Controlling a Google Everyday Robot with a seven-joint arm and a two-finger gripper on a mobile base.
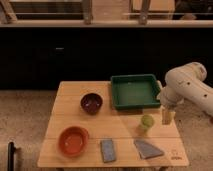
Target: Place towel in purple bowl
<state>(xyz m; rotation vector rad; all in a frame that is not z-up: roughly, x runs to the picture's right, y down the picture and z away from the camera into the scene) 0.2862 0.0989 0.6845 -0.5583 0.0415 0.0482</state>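
The towel (147, 149), a flat grey-blue wedge-shaped cloth, lies near the table's front right edge. The purple bowl (92, 103), small, round and dark inside, stands at the table's middle left and is empty. My gripper (166, 116) hangs from the white arm (187, 85) at the table's right side, above and to the right of the towel, far from the bowl. It holds nothing that I can see.
A green square tray (135, 91) sits at the back right. An orange-red bowl (74, 141) stands at the front left. A rectangular grey-blue pad (107, 150) lies at front centre. A small green cup (146, 122) stands left of the gripper. The wooden table (70, 120) is small.
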